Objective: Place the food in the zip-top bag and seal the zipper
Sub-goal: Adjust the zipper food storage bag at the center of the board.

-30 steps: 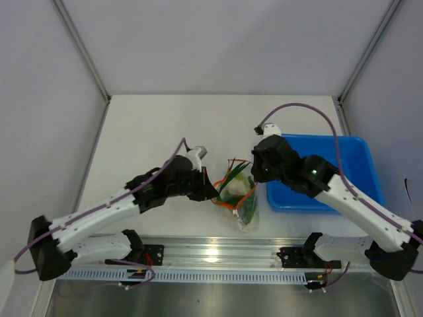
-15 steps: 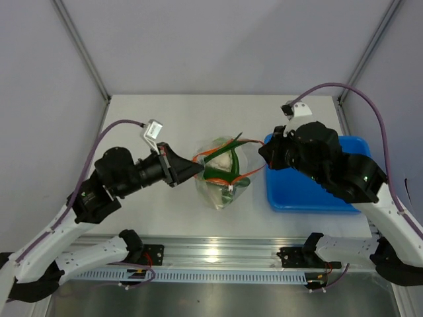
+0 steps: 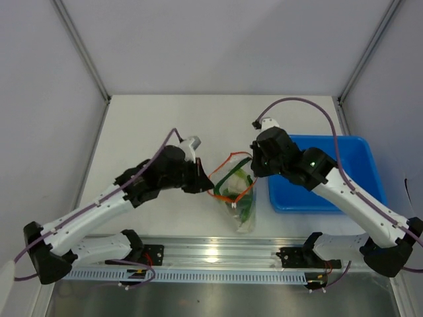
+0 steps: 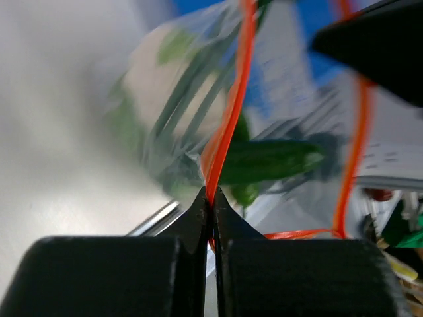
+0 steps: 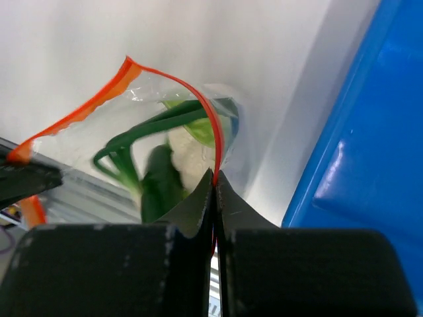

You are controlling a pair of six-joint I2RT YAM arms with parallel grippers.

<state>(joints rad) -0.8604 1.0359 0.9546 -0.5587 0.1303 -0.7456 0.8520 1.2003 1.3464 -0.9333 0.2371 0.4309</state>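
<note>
The left jaws are closed tight on the zipper [image 4: 232, 112], pinching the thin orange-red strip at its left end. The right jaws are closed on the same strip at its right end. Between them the mouth of the zip-top bag [image 3: 240, 206] gapes in an open loop. The bag sits in the middle of the table [image 3: 152, 125] toward its near edge, just left of the blue bin [image 3: 357, 148]. Whether its bottom rests on the table cannot be told from these views.

The food [image 5: 157, 179] is already inside: dark green stalks and a pale whitish-green lump, slumped toward the bottom of the bag.

The bag looks thin, clear and crinkly, so it should be light, limp and slippery, and it will fold or twist wherever it is not held. The strip along the mouth is the one firmer part, which makes it the sensible place to grip. Drawn taut from its two ends, the two sides should come together for sealing. The greens look soft and could bruise if squeezed through the film.

No brand, label or readable writing shows on the bag or the bin.
</note>
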